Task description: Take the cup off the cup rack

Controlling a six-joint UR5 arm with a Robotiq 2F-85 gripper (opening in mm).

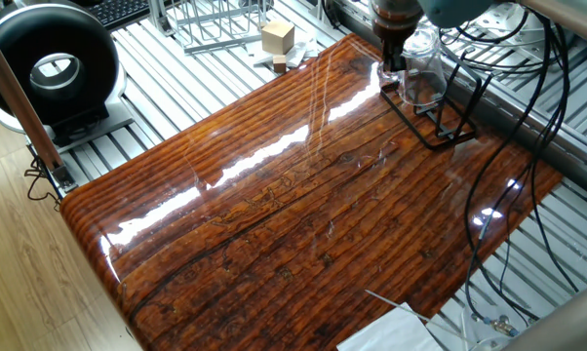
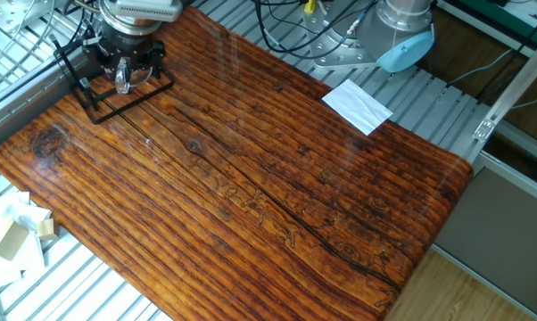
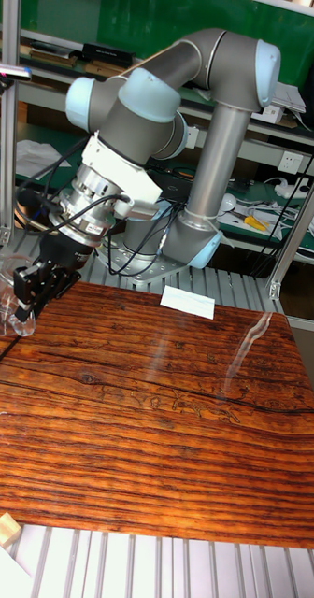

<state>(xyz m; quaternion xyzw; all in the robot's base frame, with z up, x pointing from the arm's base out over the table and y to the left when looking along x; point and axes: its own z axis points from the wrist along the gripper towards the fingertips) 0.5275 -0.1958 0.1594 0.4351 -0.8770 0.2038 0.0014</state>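
Tall fixed view first: at the far left edge I see the cup (image 3: 9,299), clear glass, tilted, held above the table (image 3: 157,420). My hand (image 3: 31,285) sits just right of it, its dark fingers (image 3: 40,278) clamped on the cup's handle. Further right, a white paper sheet (image 3: 187,301) lies at the table's far edge, and at the lower left a small wooden block (image 3: 3,529) rests on the slatted metal bed beside the table.

On one fixed view I read left to right: a black ring-shaped device (image 1: 50,68) in the upper left, a silver-grey wire frame (image 1: 215,24) at the top, a wooden block (image 1: 277,37) just beside it, then the hand (image 1: 393,63) in the upper right, coming down from the top edge. The cup (image 1: 422,73) is just right of the hand, and over the cup rack (image 1: 435,122), whose black base frame lies on the table's (image 1: 274,214) upper right corner. I cannot tell from here whether the cup touches a prong.

On the other fixed view everything sits in the upper left: the cup rack (image 2: 99,94), the hand (image 2: 126,67) above it and the cup (image 2: 124,78) with its handle between the fingers. The white paper sheet (image 2: 358,105) lies at upper centre-right.
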